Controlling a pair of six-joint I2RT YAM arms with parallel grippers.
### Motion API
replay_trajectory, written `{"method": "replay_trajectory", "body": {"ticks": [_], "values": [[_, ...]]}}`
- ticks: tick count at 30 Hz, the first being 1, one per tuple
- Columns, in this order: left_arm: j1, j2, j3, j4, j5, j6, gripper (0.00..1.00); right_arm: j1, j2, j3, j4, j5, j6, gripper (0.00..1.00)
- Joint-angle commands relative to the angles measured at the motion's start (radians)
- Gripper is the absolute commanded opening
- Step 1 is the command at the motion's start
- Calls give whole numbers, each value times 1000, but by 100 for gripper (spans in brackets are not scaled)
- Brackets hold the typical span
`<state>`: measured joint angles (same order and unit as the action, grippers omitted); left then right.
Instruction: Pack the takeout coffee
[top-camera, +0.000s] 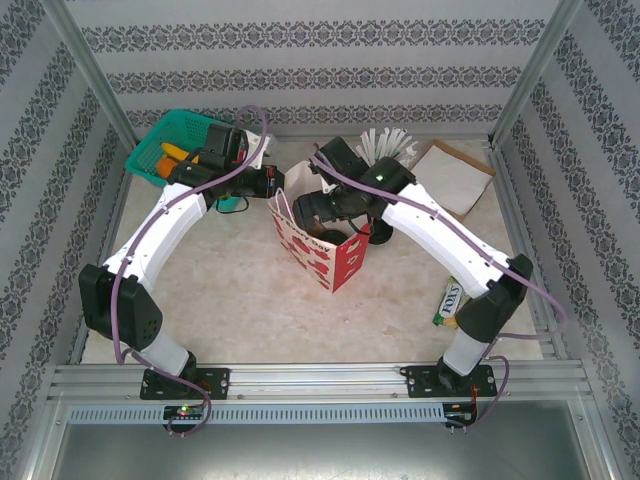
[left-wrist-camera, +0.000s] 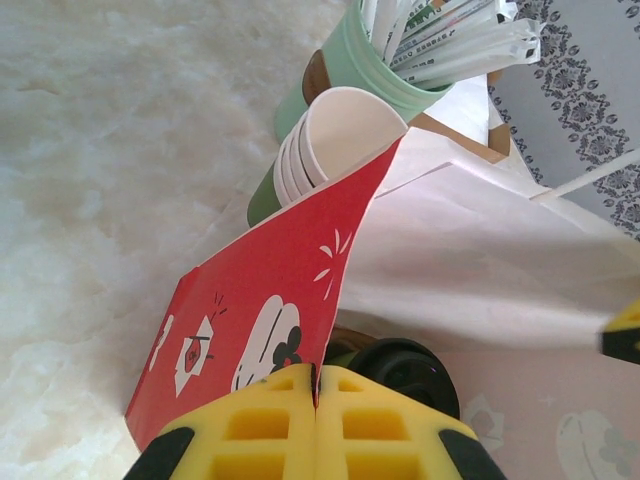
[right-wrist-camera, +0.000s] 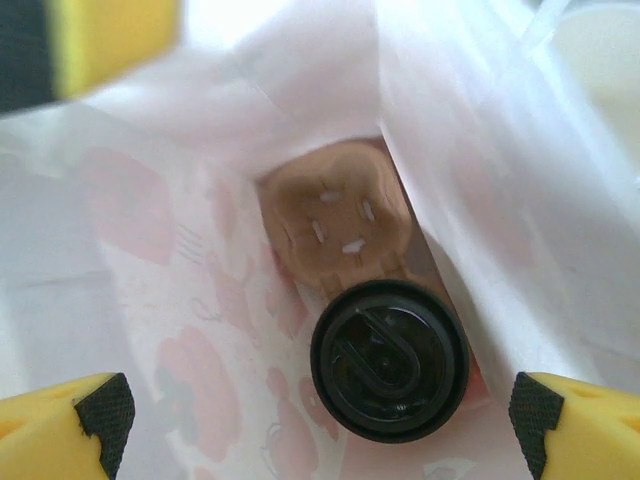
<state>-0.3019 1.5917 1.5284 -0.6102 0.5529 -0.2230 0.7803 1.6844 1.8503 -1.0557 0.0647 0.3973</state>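
Packing looked nearly done: the cup (right-wrist-camera: 390, 360) sat in its tray (right-wrist-camera: 335, 215) inside the bag (right-wrist-camera: 150, 300), mid-frame. The right gripper (right-wrist-camera: 320, 430) hung spread and empty, while the left gripper (left-wrist-camera: 315, 420) pinched the bag's edge, not yet released.

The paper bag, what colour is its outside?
The bag is red with white drawings; left wrist view.

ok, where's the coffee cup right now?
The coffee cup is inside the red-and-white paper bag mid-table; the right wrist view looks down on its black lid, seated in the brown carrier beside the empty pocket.
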Motion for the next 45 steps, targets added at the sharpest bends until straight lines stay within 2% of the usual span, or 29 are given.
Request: {"method": "replay_trajectory", "body": {"ticks": [1,7,10,15,19,25,29,33,40,45], "values": [[-8,-37,-29,42,-19,-34,0,34,-98,-70,112,61,-46,98],[-8,-48,-37,36,-39,-42,0,30,-251,-238,250,82,12,98],[-8,-57,-42,42,-48,-45,0,21,-295,-276,248,97,42,98],[-9,-58,-53,53,-49,-59,0,-74,-358,-342,236,4,112,98],[-8,-55,-52,52,-56,-62,0,-126,-434,-441,290,-52,156,98],[-9,-53,-46,52,-60,-67,0,-146,-530,-537,251,0,221,98],[-8,-46,-37,45,-61,-67,0,-140,-545,-565,224,-78,241,98],[-9,-43,-37,48,-61,-75,0,-119,-582,-621,243,-8,318,98],[-9,-39,-42,49,-56,-87,0,-98,-616,-691,283,-2,454,98],[-10,-39,-50,61,-58,-99,0,-72,-600,-723,324,-28,481,93]]}}
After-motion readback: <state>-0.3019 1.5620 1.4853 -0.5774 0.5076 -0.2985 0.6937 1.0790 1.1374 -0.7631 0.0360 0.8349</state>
